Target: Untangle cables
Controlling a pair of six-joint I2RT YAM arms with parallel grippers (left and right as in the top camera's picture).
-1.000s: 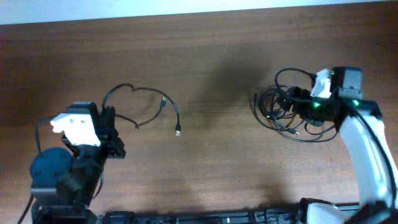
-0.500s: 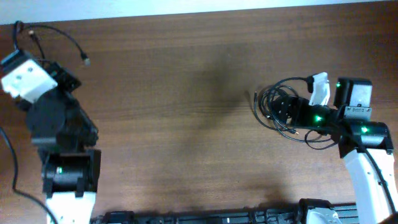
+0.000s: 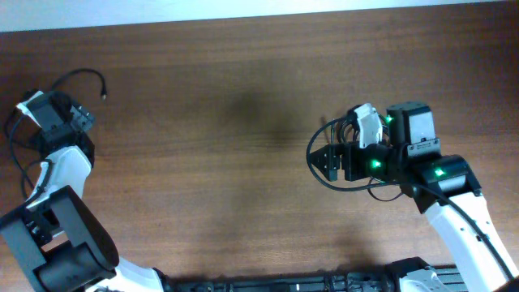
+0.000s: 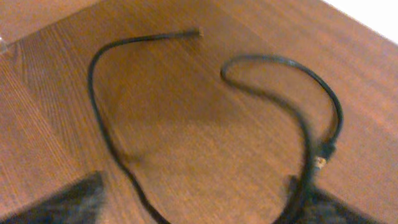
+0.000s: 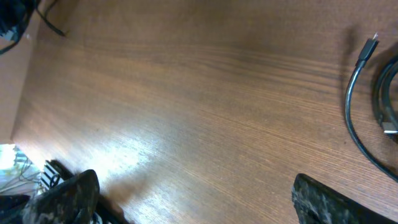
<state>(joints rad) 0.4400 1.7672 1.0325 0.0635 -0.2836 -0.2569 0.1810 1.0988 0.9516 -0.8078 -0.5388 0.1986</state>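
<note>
Spreading the left gripper (image 4: 193,190) wide, its dark fingers (image 4: 74,199) blurring into the two lower corners of the wrist view and clamping nothing. Looking down between them on a single cable (image 4: 96,106) lying loose on the wooden table (image 4: 205,130), curling in an open loop and slipping out of view at the bottom edge. Pointing one thin plug end (image 4: 194,31) toward the top of that view; resting the other plug (image 4: 323,158) just beside the right-hand finger, touching or not being impossible to tell through the blur. Sitting, from overhead, at the far left corner of the table, arcing out from beside the gripper with a plug tip at the arc's end.

Gaping likewise at the right gripper (image 5: 193,180), mottled fingers (image 5: 68,199) standing well apart with only wood showing between them. Showing the tangled cables (image 5: 348,115) off at the right edge of the wrist view, one strand sweeping in a long curve and ending in a small plug (image 5: 369,48) near the top. Lying, from overhead, in a knot of overlapping loops on the right half of the table, partly hiding under the right wrist, the arm's own cable showing just left of the fingertips. Sitting well apart from the single cable, with a wide stretch of brown wood between.
</note>
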